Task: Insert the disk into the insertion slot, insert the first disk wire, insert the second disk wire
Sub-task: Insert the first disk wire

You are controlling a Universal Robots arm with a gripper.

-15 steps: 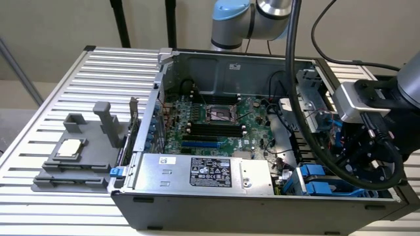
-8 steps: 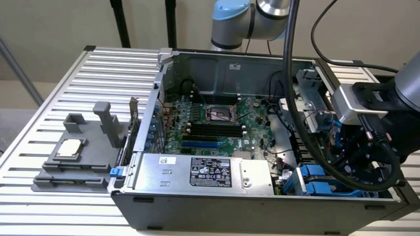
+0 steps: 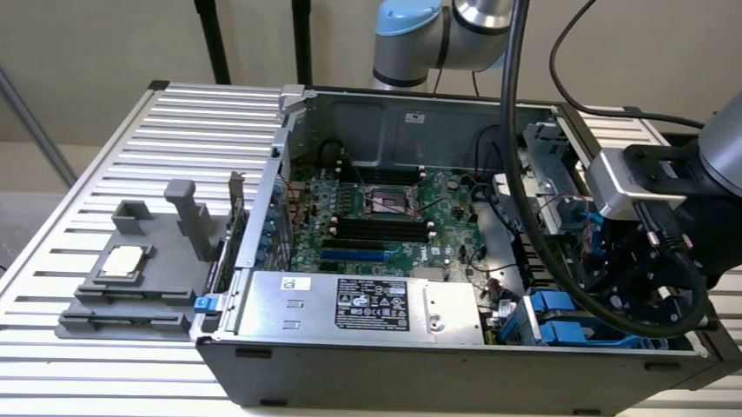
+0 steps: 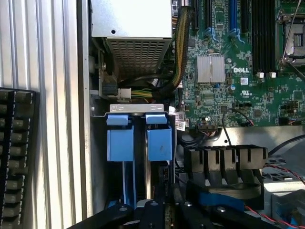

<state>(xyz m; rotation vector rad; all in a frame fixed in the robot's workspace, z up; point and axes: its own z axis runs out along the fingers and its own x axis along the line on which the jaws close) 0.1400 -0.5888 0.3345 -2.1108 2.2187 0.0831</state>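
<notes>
place: robotics lab | open computer case (image 3: 464, 369), slatted metal bench (image 3: 197, 130)

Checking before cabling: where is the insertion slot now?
The insertion slot sits on the exterior view's right, in the near corner of the computer case, beside the power supply box.

Wall (image 3: 93, 52): plain beige, flat, behind the tabletop.
Tabletop (image 3: 197, 122): silver metal, ribbed in long parallel slats.
Poles (image 3: 215, 43): two black uprights against the wall.
Grey rod (image 3: 29, 113): thin, slanting at the exterior view's left.
Floor (image 3: 23, 217): pale, past the tabletop's edge.
Light: soft, even, faint sheen on the slats.
</notes>
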